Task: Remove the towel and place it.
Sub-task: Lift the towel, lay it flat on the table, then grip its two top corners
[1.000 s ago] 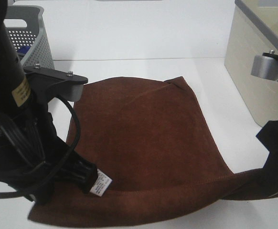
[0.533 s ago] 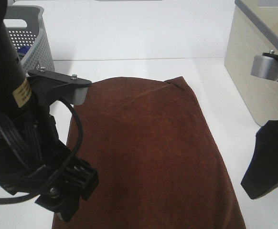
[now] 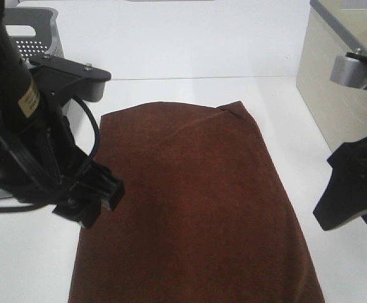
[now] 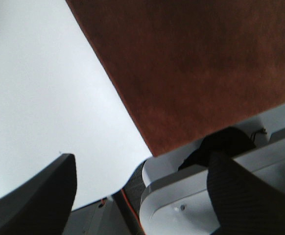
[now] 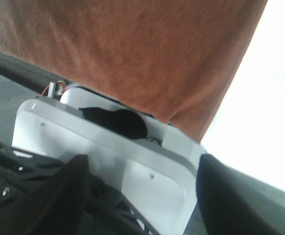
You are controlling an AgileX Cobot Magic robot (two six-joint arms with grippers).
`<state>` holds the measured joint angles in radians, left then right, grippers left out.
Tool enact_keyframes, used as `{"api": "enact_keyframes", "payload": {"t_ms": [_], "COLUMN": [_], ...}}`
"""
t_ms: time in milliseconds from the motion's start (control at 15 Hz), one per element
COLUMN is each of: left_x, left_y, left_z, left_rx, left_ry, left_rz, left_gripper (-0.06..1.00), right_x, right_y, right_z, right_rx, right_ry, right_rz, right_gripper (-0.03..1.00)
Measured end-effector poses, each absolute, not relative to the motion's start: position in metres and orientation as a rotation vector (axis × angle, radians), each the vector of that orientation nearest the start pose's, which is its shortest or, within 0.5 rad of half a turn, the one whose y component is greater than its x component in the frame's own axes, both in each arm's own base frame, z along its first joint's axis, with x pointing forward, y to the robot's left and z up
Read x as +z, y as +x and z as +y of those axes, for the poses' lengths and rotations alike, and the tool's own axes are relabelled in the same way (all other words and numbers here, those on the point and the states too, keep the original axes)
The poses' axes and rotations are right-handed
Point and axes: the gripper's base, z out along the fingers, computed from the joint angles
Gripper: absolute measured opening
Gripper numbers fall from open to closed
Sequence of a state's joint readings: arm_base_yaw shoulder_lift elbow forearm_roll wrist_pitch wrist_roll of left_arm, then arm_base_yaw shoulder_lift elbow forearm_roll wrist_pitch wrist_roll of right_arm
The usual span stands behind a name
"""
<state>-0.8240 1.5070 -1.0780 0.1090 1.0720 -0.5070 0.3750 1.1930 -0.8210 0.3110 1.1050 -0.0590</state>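
Observation:
The dark brown towel [image 3: 196, 202] lies spread flat on the white table [image 3: 171, 57], running from the middle to the near edge. Its tag is not visible. My left gripper [image 3: 87, 201] hovers over the towel's left edge, open and empty. My right gripper [image 3: 350, 192] hovers just right of the towel, open and empty. In the left wrist view the towel [image 4: 206, 63] lies beyond the gripper [image 4: 142, 196], with the fingers [image 4: 35, 196] wide apart. In the right wrist view the towel [image 5: 132, 49] hangs over the table edge beyond the gripper [image 5: 142, 196], whose fingers [image 5: 245, 196] are also wide apart.
A grey perforated basket [image 3: 38, 28] stands at the back left, behind my left arm. A beige box with a grey lid [image 3: 341, 88] stands at the right edge. A white robot base [image 4: 221, 191] shows below the table's near edge.
Both grippers have let go of the towel's near corners. The towel has settled flat. Both arms have pulled away from the near edge.

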Motion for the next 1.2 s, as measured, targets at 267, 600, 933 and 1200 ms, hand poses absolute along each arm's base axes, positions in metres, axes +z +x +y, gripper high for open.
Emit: {"api": "enact_keyframes", "payload": {"t_ms": [267,600,933,1200], "left_x": [0.251,0.239,0.23,0.207], "left_y": [0.239,0.303,0.378,0.427], "left_z": [-0.185,-0.174,-0.181,-0.181], "left_rx": [-0.159,-0.183,-0.181,-0.179], "left_ry": [0.344,0.202,0.139,0.089], "left_rz": [2.772,2.697,2.645,2.635], "left_gripper": [0.71,0.71,0.71,0.71], "right_x": [0.279,0.287,0.271,0.231], "right_y": [0.214,0.306,0.393,0.448], "right_z": [0.104,0.132,0.16,0.164], "right_rx": [0.377,0.272,0.2,0.168], "right_ry": [-0.495,-0.463,-0.459,-0.423], "right_rz": [2.848,2.775,2.716,2.73], "right_gripper": [0.56,0.56,0.56,0.55]}}
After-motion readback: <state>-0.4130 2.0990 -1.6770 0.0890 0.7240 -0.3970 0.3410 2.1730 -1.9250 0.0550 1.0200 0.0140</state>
